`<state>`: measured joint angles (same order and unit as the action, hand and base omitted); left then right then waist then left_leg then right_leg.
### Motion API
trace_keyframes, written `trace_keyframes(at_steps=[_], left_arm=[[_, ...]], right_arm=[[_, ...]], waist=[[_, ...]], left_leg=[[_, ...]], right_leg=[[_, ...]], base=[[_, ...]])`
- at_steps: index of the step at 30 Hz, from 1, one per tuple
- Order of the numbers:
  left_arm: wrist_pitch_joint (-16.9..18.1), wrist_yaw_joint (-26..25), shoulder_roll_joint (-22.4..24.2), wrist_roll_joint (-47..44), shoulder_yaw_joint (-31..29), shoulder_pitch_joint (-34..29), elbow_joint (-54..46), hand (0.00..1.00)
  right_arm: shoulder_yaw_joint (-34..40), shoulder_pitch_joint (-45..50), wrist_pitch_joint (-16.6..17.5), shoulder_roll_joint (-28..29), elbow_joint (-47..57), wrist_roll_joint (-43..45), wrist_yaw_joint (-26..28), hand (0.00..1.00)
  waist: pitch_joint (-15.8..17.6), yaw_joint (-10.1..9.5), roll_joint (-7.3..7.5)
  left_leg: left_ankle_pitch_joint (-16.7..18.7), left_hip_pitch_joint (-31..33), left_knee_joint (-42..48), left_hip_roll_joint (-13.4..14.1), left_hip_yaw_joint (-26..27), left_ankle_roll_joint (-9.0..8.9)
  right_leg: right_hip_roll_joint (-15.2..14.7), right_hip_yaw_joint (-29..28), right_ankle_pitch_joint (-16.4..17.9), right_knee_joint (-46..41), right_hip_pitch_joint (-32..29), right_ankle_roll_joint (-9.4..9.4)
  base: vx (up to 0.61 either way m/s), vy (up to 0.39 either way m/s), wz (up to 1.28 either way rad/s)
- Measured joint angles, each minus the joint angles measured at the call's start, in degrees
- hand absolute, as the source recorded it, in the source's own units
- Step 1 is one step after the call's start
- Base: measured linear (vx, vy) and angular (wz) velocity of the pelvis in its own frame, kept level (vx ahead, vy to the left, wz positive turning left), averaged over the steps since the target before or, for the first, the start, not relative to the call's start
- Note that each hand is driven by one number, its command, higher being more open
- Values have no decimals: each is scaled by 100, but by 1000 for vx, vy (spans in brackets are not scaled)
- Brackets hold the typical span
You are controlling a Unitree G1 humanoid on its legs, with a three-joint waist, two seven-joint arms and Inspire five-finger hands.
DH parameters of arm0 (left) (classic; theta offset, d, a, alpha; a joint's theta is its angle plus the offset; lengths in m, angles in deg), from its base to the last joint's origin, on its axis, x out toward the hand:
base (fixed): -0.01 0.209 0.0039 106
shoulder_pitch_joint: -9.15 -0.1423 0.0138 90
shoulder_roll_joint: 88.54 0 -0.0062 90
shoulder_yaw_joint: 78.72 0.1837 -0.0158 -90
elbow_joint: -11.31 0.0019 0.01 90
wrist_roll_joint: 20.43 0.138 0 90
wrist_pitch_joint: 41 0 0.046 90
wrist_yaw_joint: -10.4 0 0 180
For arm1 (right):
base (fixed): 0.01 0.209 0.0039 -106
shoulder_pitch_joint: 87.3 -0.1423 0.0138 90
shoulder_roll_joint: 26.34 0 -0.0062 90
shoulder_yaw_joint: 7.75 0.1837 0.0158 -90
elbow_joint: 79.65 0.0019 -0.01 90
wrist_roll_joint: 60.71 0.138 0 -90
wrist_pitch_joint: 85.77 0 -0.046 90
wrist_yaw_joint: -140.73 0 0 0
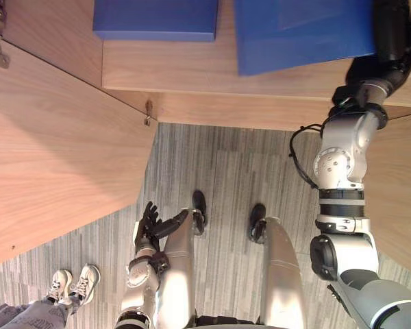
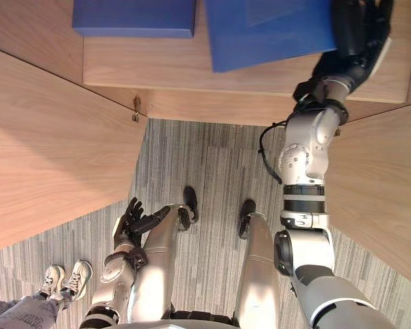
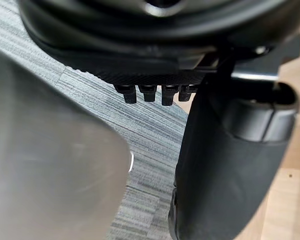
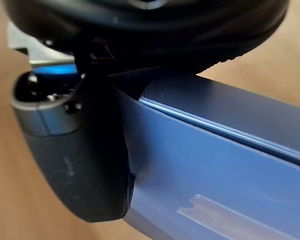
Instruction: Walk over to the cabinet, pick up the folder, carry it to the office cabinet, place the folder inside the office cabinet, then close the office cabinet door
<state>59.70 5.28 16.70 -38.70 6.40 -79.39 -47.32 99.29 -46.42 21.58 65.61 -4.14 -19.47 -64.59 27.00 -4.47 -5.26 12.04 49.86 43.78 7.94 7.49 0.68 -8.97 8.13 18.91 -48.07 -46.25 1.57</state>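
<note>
A blue folder [image 1: 301, 34] lies on the wooden shelf [image 1: 192, 72] of the cabinet, its near corner just short of the shelf's front edge. My right hand [image 1: 394, 34] is at the folder's right edge. In the right wrist view its thumb [image 4: 75, 165] lies curled over the blue cover [image 4: 215, 175], so the hand is shut on the folder. My left hand [image 1: 151, 223] hangs low beside my body with its fingers straight, open and holding nothing.
A second blue folder [image 1: 157, 17] lies further left on the same shelf. An open wooden cabinet door [image 1: 55, 157] stands out at the left and another wooden panel [image 1: 397, 192] at the right. A person's shoes [image 1: 72, 284] stand on the grey carpet at lower left.
</note>
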Motion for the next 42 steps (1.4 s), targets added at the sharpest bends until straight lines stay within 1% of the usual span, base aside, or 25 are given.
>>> trace_keyframes(at_steps=[2, 4, 7, 9, 10, 11, 14, 15, 17, 18, 19, 21, 22, 23, 24, 26, 30, 32, 34, 35, 38, 39, 42], left_arm=[[14, -14, 8, -23, 52, 23, -78, 100], [13, -107, 19, -37, 108, 23, -117, 100], [14, -206, 48, -38, 137, 23, -192, 100], [17, -227, 80, -38, 149, 23, -237, 100], [23, -240, 98, -38, 150, 23, -254, 100], [29, -258, 98, -38, 152, 23, -265, 100], [29, -351, 99, -37, 194, 23, -309, 100], [28, -362, 101, -36, 199, 23, -324, 100], [28, -365, 122, -36, 203, 23, -363, 100], [28, -364, 124, -36, 202, 23, -373, 100], [28, -361, 124, -36, 203, 23, -379, 100], [28, -353, 140, -35, 205, 23, -385, 100], [28, -353, 144, -35, 205, 23, -383, 100], [29, -356, 147, -37, 203, 23, -358, 100], [28, -355, 147, -37, 202, 23, -339, 100], [44, -347, 146, -38, 196, 23, -251, 100], [69, -333, 136, -54, 192, 23, -156, 100], [86, -324, 127, -97, 193, 23, -117, 100], [96, -320, 123, -101, 193, 29, -80, 100], [106, -315, 115, -106, 195, 57, 20, 100], [119, -289, 51, -107, 208, 67, 86, 100], [155, -240, 22, -108, 235, 89, 125, 100], [201, -204, -50, -133, 318, 105, 204, 100]], right_arm=[[440, 36, 28, 22, -108, 43, -360, 0], [759, 145, 56, 77, -108, 43, -561, 0], [1190, 315, 248, 257, -94, 45, -810, 0], [1423, 397, 477, 422, -37, 180, -996, 0], [1515, 496, 641, 541, 48, 255, -1143, 100], [1598, 559, 789, 665, 85, 262, -1245, 100], [1559, 743, 870, 819, 181, 333, -1297, 100], [1463, 784, 869, 840, 180, 382, -1296, 100], [928, 923, 860, 816, 185, 384, -1223, 100], [551, 957, 777, 808, 184, 382, -1069, 100], [356, 956, 723, 800, 184, 374, -987, 100], [-514, 955, 418, 682, 185, 313, -514, 100], [-592, 951, 376, 672, 185, 276, -458, 100], [-873, 937, 238, 642, 183, 144, -283, 100], [-1012, 936, 163, 633, 181, 97, -190, 100], [-1404, 937, -111, 635, 142, -119, 48, 100], [-1757, 848, -429, 610, -230, -401, 432, 100], [-1850, 625, -587, 592, -599, -496, 600, 100], [-1951, 449, -604, 506, -833, -567, 683, 100], [-2024, 329, -637, 422, -1001, -612, 774, 0], [-2302, 34, -735, 225, -1399, -830, 956, 0], [-2455, -125, -822, 81, -1634, -1062, 1052, 0], [-2750, -403, -964, -122, -2101, -1472, 1171, 0]], waist=[[1, -57, -2], [4, -83, -8], [3, -89, -10], [1, -94, -13], [-3, -94, -19], [-4, -90, -20], [-5, -88, -22], [-5, -82, -23], [-5, -48, -23], [-5, -5, -23], [-5, 13, -22], [-8, 48, -17], [-9, 47, -16], [-10, 42, -17], [-10, 42, -17], [-14, 46, -9], [-33, 47, 7], [-42, 47, 25], [-43, 54, 26], [-48, 51, 34], [-75, 57, 85], [-76, 55, 86], [-76, 55, 86]], left_leg=[[-1, 111, 51, -22, -24, -1], [-2, 127, 67, -52, -39, -1], [-3, 159, 60, -62, -73, -4], [-6, 176, 59, -72, -80, -8], [-8, 194, 58, -79, -91, -11], [-10, 222, 58, -81, -89, -12], [-13, 252, 68, -77, -77, -12], [-12, 251, 71, -71, -72, -12], [-12, 251, 92, -46, -54, -13], [-12, 251, 111, -27, -44, -13], [-11, 251, 122, -13, -35, -13], [-11, 217, 138, 22, -11, -13], [-11, 208, 135, 23, -6, -13], [-12, 163, 118, 29, 22, -15], [-12, 134, 113, 30, 32, -14], [-13, 21, 62, 31, 59, -15], [-56, -79, -78, 30, 118, -17], [-115, -93, -187, 14, 141, -6], [-146, -135, -243, -2, 162, 26], [-170, -180, -296, -13, 183, 27], [-238, -211, -414, -38, 217, 19], [-288, -211, -483, -55, 218, 19], [-350, -210, -573, -82, 217, 15]], right_leg=[[-27, 16, 39, -70, -92, 2], [-58, 25, 85, -101, -99, 6], [-61, 52, 105, -112, -109, 3], [-69, 54, 117, -114, -125, 2], [-75, 62, 121, -120, -140, 0], [-77, 57, 121, -126, -173, 0], [-75, 39, 121, -159, -219, 0], [-69, 33, 121, -161, -221, 0], [-49, 9, 120, -169, -232, -2], [-33, -8, 119, -175, -240, -3], [-21, -21, 119, -177, -246, -3], [2, -45, 114, -201, -246, -10], [2, -50, 111, -203, -243, -13], [2, -73, 107, -206, -224, -17], [2, -81, 106, -203, -202, -17], [1, -93, 73, -139, -88, -7], [9, -112, -58, 66, 16, 26], [10, -112, -162, 217, 44, 42], [5, -115, -218, 283, 94, 59], [0, -125, -252, 339, 129, 70], [-7, -140, -316, 434, 136, 80], [-17, -129, -348, 477, 134, 79], [-33, -116, -384, 525, 123, 74]], base=[[-33, -29, 9], [-46, -42, 9], [-51, -44, 5], [-50, -39, 4], [-41, -38, 3], [-37, -39, 1], [-20, -41, -2], [-17, -42, -4], [-32, -48, -7], [-40, -45, -8], [-51, -48, -10], [-68, -56, -8], [-69, -61, -5], [-39, -38, -4], [-52, -49, -5], [-29, -21, -4], [-23, 8, -6], [-11, 10, -2], [0, 0, 0], [0, 0, 0], [-21, -6, 0], [-21, -17, 4], [-23, -27, 5]])
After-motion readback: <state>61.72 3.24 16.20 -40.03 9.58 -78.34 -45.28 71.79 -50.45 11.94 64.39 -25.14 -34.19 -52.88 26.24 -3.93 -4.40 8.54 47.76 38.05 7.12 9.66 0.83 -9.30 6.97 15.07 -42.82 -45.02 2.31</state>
